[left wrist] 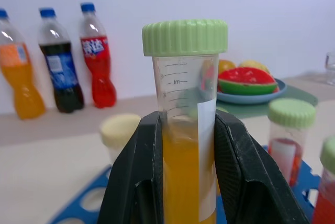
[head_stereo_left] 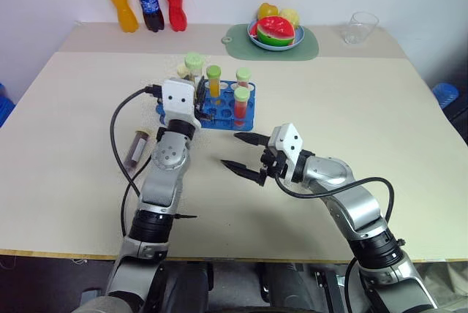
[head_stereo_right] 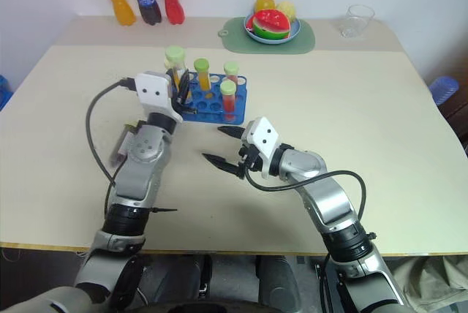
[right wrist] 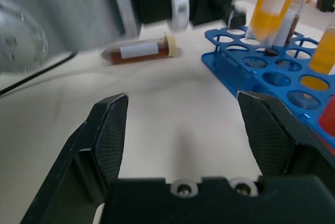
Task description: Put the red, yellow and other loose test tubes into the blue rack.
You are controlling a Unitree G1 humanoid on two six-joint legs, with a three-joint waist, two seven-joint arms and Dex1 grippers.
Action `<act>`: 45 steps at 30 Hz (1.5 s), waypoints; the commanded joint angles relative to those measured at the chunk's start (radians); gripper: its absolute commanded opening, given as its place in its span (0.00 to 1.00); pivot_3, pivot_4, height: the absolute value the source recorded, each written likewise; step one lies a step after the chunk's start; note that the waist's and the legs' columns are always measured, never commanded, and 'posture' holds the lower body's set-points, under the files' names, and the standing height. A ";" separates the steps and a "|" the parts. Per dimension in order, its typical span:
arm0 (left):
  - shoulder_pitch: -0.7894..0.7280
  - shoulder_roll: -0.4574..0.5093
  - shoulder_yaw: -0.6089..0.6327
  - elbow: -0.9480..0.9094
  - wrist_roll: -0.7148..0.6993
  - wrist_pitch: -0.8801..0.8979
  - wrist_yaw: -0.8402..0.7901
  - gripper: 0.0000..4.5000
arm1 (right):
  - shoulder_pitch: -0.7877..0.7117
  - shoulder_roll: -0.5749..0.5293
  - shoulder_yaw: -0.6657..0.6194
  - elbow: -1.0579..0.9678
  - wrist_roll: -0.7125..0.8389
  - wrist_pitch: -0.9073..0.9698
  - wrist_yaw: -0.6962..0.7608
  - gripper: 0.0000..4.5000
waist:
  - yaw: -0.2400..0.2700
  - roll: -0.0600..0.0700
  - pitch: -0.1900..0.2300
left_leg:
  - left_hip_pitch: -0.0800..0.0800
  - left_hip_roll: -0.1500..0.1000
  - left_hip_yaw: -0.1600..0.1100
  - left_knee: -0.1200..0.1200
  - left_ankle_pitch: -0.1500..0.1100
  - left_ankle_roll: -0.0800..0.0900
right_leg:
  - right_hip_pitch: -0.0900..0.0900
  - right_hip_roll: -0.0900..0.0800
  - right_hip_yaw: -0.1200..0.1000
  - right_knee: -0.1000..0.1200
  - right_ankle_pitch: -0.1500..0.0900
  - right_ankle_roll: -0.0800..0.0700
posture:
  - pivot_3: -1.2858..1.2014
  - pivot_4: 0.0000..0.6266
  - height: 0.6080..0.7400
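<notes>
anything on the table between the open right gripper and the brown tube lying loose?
In the right wrist view, bare tabletop runs from the right gripper to the brown tube; the left arm hangs just above the tube.

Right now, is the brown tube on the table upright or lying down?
Lying down: the brown tube rests on its side on the table, outside the blue rack.
</notes>
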State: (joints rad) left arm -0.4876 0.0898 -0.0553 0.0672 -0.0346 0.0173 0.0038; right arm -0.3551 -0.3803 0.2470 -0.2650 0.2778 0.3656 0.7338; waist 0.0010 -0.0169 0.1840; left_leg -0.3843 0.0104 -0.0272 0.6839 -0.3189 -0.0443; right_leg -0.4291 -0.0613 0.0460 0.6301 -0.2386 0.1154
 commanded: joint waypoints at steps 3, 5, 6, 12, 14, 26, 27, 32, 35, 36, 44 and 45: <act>-0.056 -0.035 0.024 0.123 -0.032 -0.118 -0.059 0.17 | 0.018 -0.003 -0.026 -0.051 0.003 0.006 -0.023 0.82 | 0.002 0.000 0.000 | 0.000 0.000 0.000 0.000 0.000 0.000 | 0.000 0.000 0.000 0.000 0.000 0.000 | 0.52 0.24 0.95; -0.077 -0.038 0.021 0.189 -0.024 -0.151 -0.078 0.17 | 0.023 -0.004 -0.026 -0.059 0.004 0.009 -0.028 0.82 | 0.003 0.000 0.000 | 0.000 0.000 0.000 0.000 0.000 0.000 | 0.000 0.000 0.000 0.000 0.000 0.000 | 0.52 0.24 0.95; -0.087 -0.041 0.025 0.217 -0.025 -0.165 -0.085 0.17 | 0.025 -0.005 -0.027 -0.061 0.005 0.010 -0.030 0.82 | 0.003 0.000 0.000 | 0.000 0.000 0.000 0.000 0.000 0.000 | 0.000 0.000 0.000 0.000 0.000 0.000 | 0.52 0.24 0.95; -0.122 -0.066 0.042 0.322 -0.048 -0.198 -0.131 0.17 | 0.030 -0.011 -0.032 -0.068 0.005 0.014 -0.033 0.82 | 0.003 0.000 0.000 | 0.000 0.000 0.000 0.000 0.000 0.000 | 0.000 0.000 0.000 0.000 0.000 0.000 | 0.52 0.24 0.95; -0.121 -0.075 0.047 0.327 -0.060 -0.194 -0.140 0.17 | 0.030 -0.010 -0.031 -0.066 0.004 0.013 -0.034 0.82 | 0.003 0.000 0.000 | 0.000 0.000 0.000 0.000 0.000 0.000 | 0.000 0.000 0.000 0.000 0.000 0.000 | 0.52 0.24 0.95; -0.074 -0.043 0.028 0.264 0.062 -0.205 -0.074 0.17 | 0.027 -0.007 -0.023 -0.056 0.000 0.008 -0.029 0.82 | 0.003 0.000 0.000 | 0.001 0.000 0.000 0.000 0.000 0.000 | 0.001 0.000 0.000 0.001 0.000 0.000 | 0.52 0.24 0.95; -0.075 -0.042 0.030 0.266 0.066 -0.203 -0.068 0.17 | 0.027 -0.007 -0.022 -0.054 -0.001 0.007 -0.029 0.82 | 0.003 0.000 0.000 | 0.002 0.000 0.000 0.000 0.000 0.000 | 0.001 0.000 0.000 0.000 0.000 0.000 | 0.52 0.24 0.95; -0.085 -0.057 0.041 0.288 0.033 -0.199 -0.073 0.17 | 0.024 -0.005 -0.020 -0.051 -0.002 0.007 -0.025 0.82 | 0.003 0.000 0.000 | 0.002 0.000 0.000 0.000 0.000 0.000 | 0.002 0.000 0.000 0.000 0.000 0.000 | 0.52 0.24 0.95; -0.090 -0.073 0.048 0.302 0.003 -0.188 -0.091 0.17 | 0.023 -0.006 -0.018 -0.049 -0.004 0.005 -0.023 0.82 | 0.003 0.000 0.000 | 0.003 0.000 0.000 0.000 0.000 0.000 | 0.002 0.000 0.000 0.000 0.000 0.000 | 0.52 0.24 0.95; -0.090 -0.073 0.046 0.302 0.006 -0.186 -0.093 0.17 | 0.023 -0.006 -0.018 -0.049 -0.005 0.005 -0.022 0.82 | 0.003 0.000 0.000 | 0.003 0.000 0.000 0.000 0.000 0.000 | 0.002 0.000 0.000 0.000 0.000 0.000 | 0.52 0.24 0.95; -0.022 -0.071 0.026 0.201 0.044 -0.163 -0.076 0.17 | 0.036 -0.014 -0.026 -0.059 -0.004 0.007 -0.023 0.82 | 0.003 0.000 0.000 | 0.003 0.000 0.000 0.000 0.000 0.000 | 0.002 0.000 0.000 0.001 0.000 0.000 | 0.52 0.24 0.95; -0.015 -0.073 0.026 0.192 0.040 -0.155 -0.078 0.17 | 0.037 -0.014 -0.026 -0.060 -0.004 0.007 -0.023 0.82 | 0.003 0.000 0.000 | 0.003 0.000 0.000 0.000 0.000 0.000 | 0.002 0.000 0.000 0.001 0.000 0.000 | 0.52 0.24 0.95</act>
State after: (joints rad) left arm -0.5190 0.0181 -0.0242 0.2737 -0.0047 -0.1588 -0.0789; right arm -0.3201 -0.3915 0.2313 -0.2802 0.2761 0.3863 0.7115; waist 0.0035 -0.0167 0.1838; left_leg -0.3810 0.0105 -0.0272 0.6839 -0.3188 -0.0442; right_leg -0.4266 -0.0609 0.0461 0.6308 -0.2386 0.1155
